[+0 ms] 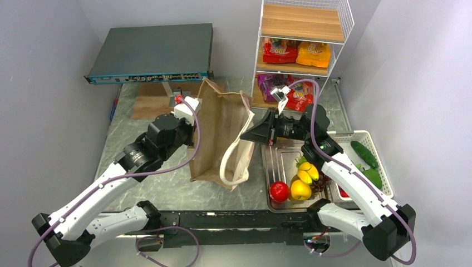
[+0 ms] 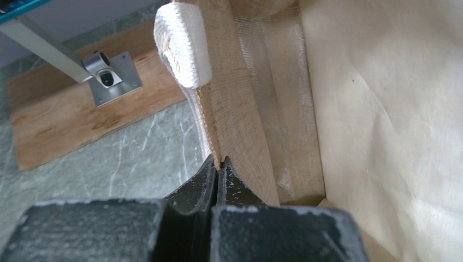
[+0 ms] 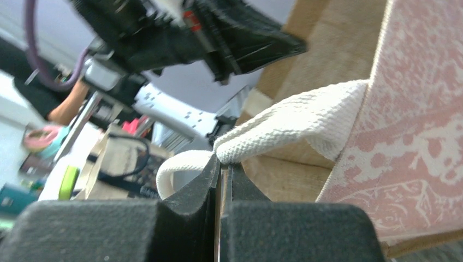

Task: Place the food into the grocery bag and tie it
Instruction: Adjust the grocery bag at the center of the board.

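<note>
Brown bag (image 1: 217, 133) stands held open: left gripper (image 2: 218, 166) pinches its rim, right gripper (image 3: 221, 164) pinches a handle (image 3: 295, 123). Next, one gripper must let go to fetch food (image 1: 300, 189).

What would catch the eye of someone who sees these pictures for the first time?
The brown grocery bag sits in the middle of the table, with the left gripper shut on its left rim and the right gripper shut on a white handle at its right side. To its right, a red apple and yellow fruit lie on a metal tray.
</note>
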Robot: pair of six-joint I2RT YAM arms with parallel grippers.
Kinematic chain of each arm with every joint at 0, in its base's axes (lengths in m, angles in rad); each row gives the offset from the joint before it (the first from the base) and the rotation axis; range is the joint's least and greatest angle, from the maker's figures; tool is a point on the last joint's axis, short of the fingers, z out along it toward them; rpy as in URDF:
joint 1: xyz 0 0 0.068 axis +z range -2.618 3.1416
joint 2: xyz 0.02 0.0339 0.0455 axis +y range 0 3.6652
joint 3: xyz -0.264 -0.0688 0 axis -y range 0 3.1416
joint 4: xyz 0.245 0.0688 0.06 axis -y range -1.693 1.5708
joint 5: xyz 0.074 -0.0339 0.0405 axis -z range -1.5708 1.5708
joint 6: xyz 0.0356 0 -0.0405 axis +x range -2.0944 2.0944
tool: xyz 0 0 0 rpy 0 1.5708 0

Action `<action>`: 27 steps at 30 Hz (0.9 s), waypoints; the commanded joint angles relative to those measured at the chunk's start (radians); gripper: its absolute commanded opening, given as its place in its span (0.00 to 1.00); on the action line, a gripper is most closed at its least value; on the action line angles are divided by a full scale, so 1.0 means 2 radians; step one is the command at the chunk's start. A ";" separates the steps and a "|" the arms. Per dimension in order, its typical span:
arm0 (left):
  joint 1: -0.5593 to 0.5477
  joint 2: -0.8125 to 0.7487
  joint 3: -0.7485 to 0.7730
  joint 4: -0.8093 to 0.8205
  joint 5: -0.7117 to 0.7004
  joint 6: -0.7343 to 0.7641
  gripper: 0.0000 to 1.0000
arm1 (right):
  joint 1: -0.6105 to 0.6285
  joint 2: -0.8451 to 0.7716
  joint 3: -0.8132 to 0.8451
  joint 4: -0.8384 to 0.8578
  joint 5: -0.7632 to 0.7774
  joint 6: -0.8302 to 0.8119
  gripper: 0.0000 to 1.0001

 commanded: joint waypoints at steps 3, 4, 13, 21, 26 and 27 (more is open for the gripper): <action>0.005 -0.004 0.082 -0.048 -0.055 0.041 0.00 | -0.002 -0.011 0.006 0.141 -0.152 0.023 0.00; 0.006 -0.004 0.092 -0.059 -0.061 0.041 0.00 | -0.002 -0.012 0.005 0.146 -0.159 0.024 0.00; 0.010 -0.014 0.181 -0.132 -0.081 0.057 0.00 | -0.003 0.006 0.001 0.127 -0.172 -0.007 0.00; 0.010 -0.020 0.241 -0.170 -0.059 0.032 0.00 | -0.009 0.009 0.014 -0.044 -0.115 -0.138 0.25; 0.010 -0.013 0.255 -0.183 -0.052 0.022 0.00 | -0.009 0.006 0.027 -0.167 0.035 -0.173 0.70; 0.010 -0.011 0.255 -0.184 -0.050 0.019 0.00 | -0.009 0.007 0.034 -0.198 0.073 -0.178 0.72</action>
